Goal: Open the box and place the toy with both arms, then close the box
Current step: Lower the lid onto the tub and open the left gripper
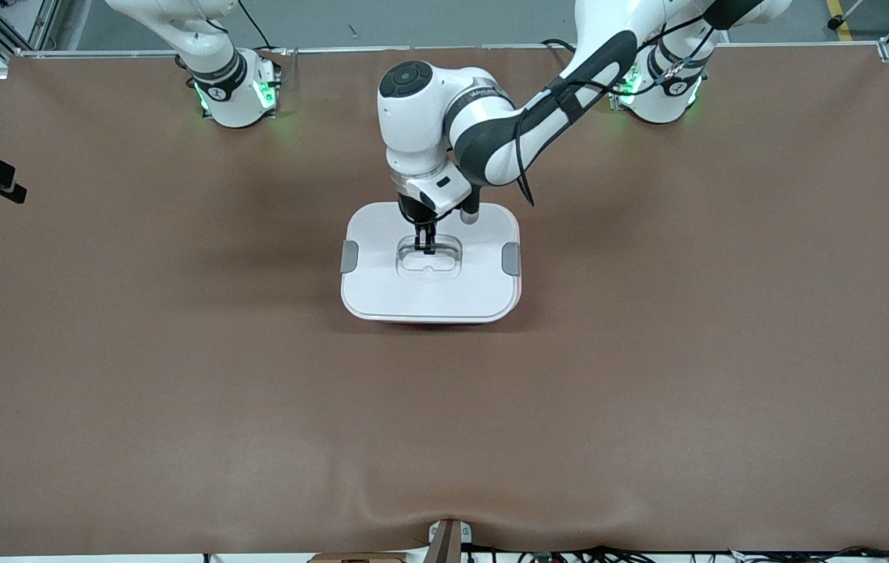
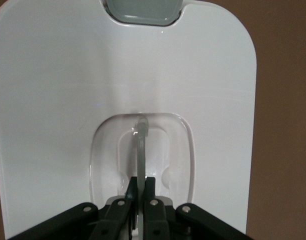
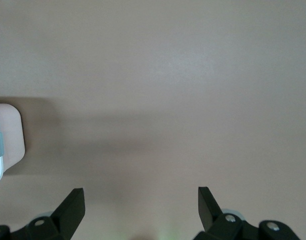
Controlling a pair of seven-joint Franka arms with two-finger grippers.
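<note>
Seeing my left gripper [image 1: 425, 249] pinching the box [image 1: 430, 266] lid's clear handle [image 2: 141, 150]; contents hidden. My right gripper [image 3: 141, 200] waits, fingers spread, over bare table [image 3: 168, 75].

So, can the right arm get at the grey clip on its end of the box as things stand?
Probably yes: the right end effector is open over bare table beside the box, and nothing sits between it and that clip.

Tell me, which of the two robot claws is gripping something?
The left arm's end effector, closed on the clear recessed handle of the white plastic box lid. The right arm's end effector hangs open over bare table.
</note>
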